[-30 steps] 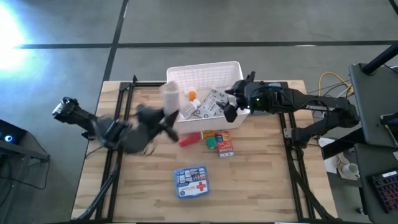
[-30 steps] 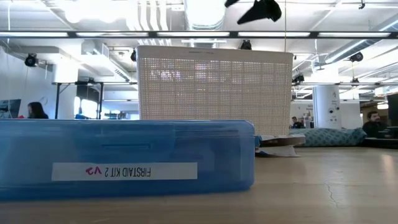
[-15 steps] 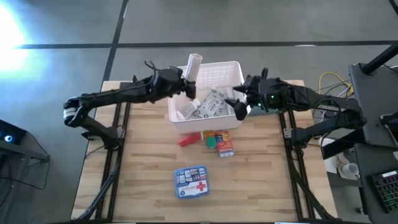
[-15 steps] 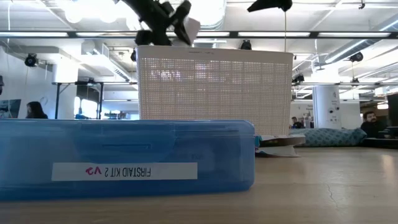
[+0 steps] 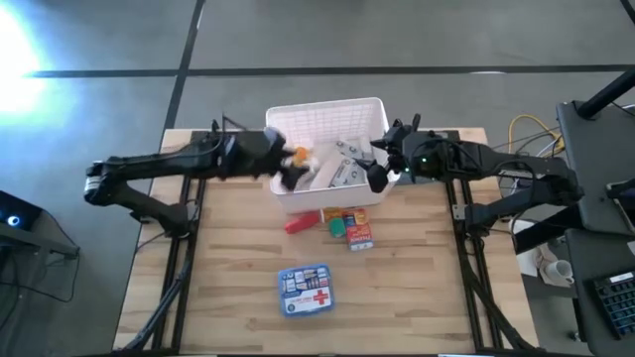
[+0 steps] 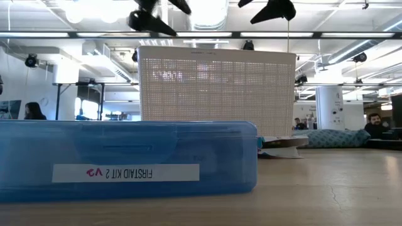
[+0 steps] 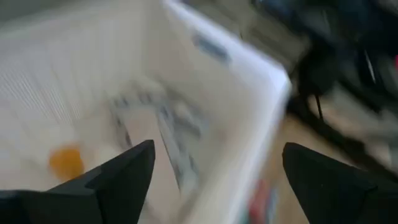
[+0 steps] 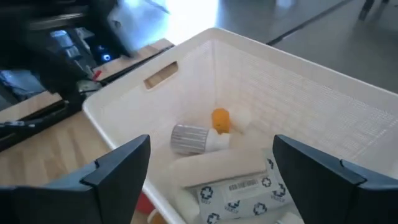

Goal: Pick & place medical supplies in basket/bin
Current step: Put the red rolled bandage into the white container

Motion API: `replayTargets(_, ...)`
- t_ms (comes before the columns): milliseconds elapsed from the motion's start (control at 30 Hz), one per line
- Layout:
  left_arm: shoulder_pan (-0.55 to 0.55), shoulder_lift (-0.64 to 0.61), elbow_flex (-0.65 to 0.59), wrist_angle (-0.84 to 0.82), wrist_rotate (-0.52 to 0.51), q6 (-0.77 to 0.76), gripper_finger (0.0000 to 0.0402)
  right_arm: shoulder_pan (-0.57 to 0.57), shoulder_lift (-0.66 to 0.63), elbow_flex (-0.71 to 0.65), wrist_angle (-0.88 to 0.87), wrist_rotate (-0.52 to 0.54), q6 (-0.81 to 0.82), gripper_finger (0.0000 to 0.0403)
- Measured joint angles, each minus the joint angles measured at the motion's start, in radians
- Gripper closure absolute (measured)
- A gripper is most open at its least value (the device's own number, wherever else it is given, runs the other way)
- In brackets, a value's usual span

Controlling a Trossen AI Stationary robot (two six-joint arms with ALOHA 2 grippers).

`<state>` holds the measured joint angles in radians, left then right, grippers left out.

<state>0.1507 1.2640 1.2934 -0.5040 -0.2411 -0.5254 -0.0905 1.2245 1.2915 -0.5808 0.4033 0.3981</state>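
Your left claw [image 5: 288, 175] is over the basket's [image 5: 327, 112] left end, fingers spread with nothing between them, which fits a drop spot right above the pile. Inside you've got the orange vial [image 8: 220, 119], a white bottle [image 8: 194, 138] and the grey patterned packets [image 8: 239, 190], all lying loose on the floor of the basket. Your right claw [image 5: 382, 169] hangs over the right rim, released too and empty. On the bench just in front, the tube [image 5: 303, 220] and small boxes [image 5: 349, 227] wait, with the blue first-aid box nearer you.
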Motion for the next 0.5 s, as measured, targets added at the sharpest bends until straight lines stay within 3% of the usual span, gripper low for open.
replayTargets(133, -0.167, -0.062, -0.024, -0.205, -0.018, -0.024, 0.0071, -0.007, 0.023, -0.002, 0.025, 0.02, -0.002, 0.0076)
replayTargets(233, -0.3, -0.085, -0.084, -0.293, -0.098, -0.115, 0.0071, -0.014, 0.053, 0.001, 0.059, 0.019, -0.003, 0.0076)
replayTargets(333, -0.402, -0.091, -0.178, -0.298, -0.161, -0.169, 0.0071, -0.015, 0.093, 0.009, 0.112, 0.019, -0.015, 0.0076)
replayTargets(500, -0.493, -0.073, -0.368, -0.224, -0.166, -0.201, 0.0071, -0.014, 0.168, 0.058, 0.145, 0.016, -0.059, 0.0076)
